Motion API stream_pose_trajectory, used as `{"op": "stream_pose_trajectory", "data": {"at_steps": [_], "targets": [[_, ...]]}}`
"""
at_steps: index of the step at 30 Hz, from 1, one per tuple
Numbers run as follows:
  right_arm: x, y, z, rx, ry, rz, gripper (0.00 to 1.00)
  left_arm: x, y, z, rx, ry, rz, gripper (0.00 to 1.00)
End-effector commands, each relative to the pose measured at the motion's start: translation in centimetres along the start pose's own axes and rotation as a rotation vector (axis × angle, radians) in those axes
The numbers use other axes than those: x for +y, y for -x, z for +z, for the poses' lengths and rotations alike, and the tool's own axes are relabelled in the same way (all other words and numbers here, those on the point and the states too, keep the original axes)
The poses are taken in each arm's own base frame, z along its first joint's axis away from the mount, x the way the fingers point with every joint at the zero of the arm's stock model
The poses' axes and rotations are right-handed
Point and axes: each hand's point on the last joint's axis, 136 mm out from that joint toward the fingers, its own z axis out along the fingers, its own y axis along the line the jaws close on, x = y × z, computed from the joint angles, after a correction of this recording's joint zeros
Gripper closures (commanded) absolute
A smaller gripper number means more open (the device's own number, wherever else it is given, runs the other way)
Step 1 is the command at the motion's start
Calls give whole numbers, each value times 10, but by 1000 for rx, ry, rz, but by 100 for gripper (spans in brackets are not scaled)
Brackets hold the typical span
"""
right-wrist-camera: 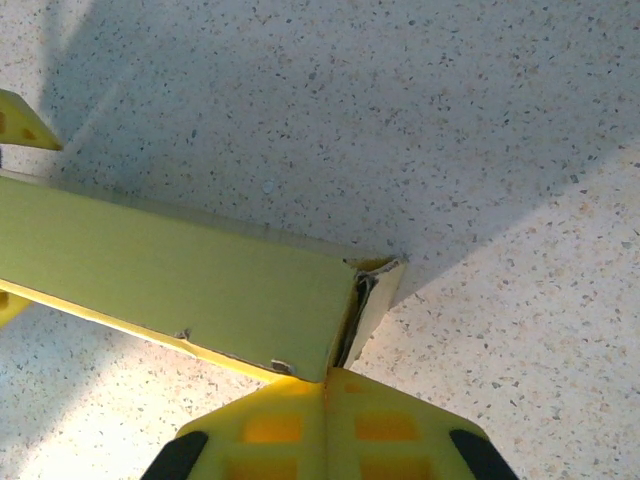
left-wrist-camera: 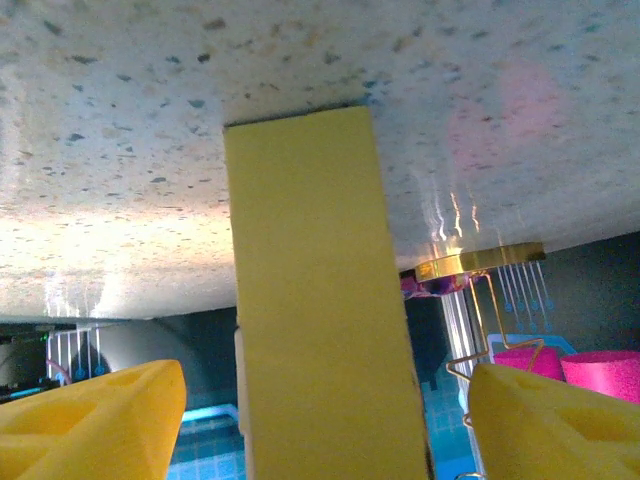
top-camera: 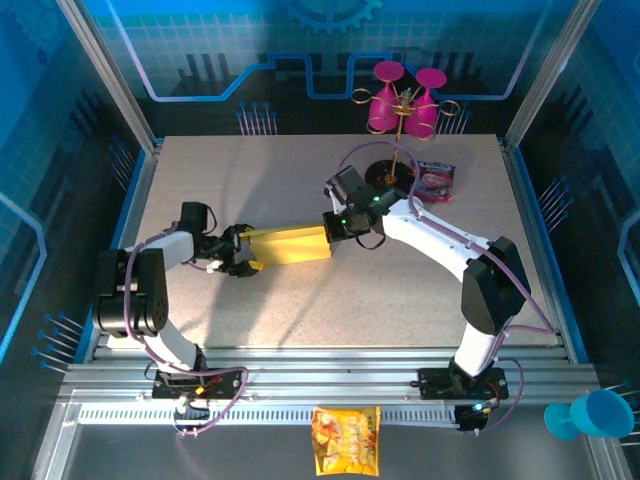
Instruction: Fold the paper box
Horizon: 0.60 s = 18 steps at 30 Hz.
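Yellow fingers [left-wrist-camera: 95, 410] of the left gripper [top-camera: 234, 262] stand wide apart, one on either side of the paper box [left-wrist-camera: 310, 300], with a clear gap at each side; nothing is held. The right gripper [right-wrist-camera: 325, 385] has its jaws pressed fully together, and their tip touches the lower corner of the box's opposite end. Whether a thin flap is nipped between them cannot be told.

The box, golden-yellow and already collapsed into a long narrow form, is up off the speckled table [top-camera: 400, 300], left of centre, spanning the space between the two grippers. Its right-hand end corner [right-wrist-camera: 355, 305] looks slightly frayed, with a white inner edge showing.

Handling, as judged: the box is very light. Its thin card is stiff along the flat panels but weak at the scored lines and corners, so it should dent or tear under a hard pinch. The smooth outer face is probably slippery. The long side walls just inside each end, or a flap close to its crease, seem the best places to grip; the frayed corner is best avoided.

Well apart from the work, pink goblets on a gold rack [top-camera: 405, 100] stand at the far edge, beside a red snack packet [top-camera: 436, 181].
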Motion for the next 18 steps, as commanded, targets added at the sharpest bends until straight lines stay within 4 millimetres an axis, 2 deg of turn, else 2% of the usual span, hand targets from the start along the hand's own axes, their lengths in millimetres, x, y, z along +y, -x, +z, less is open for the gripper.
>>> {"op": "stream_pose_trajectory", "data": {"at_steps": [1, 3, 8, 11, 14, 18], "targets": [[3, 2, 1, 11, -6, -6, 100, -6, -8, -22, -44, -34, 58, 23], [3, 2, 1, 13, -4, -6, 100, -3, -11, -33, -87, -24, 83, 20], [2, -1, 3, 17, -6, -3, 100, 15, -12, -51, -152, -1, 82, 19], [2, 1, 1, 12, -6, -3, 100, 14, -13, -71, -224, -33, 152, 18], [3, 2, 1, 15, -6, -1, 100, 4, -21, -98, -349, -24, 376, 23], [3, 3, 1, 24, -5, 3, 100, -4, -31, -146, -598, 107, 787, 43]]}}
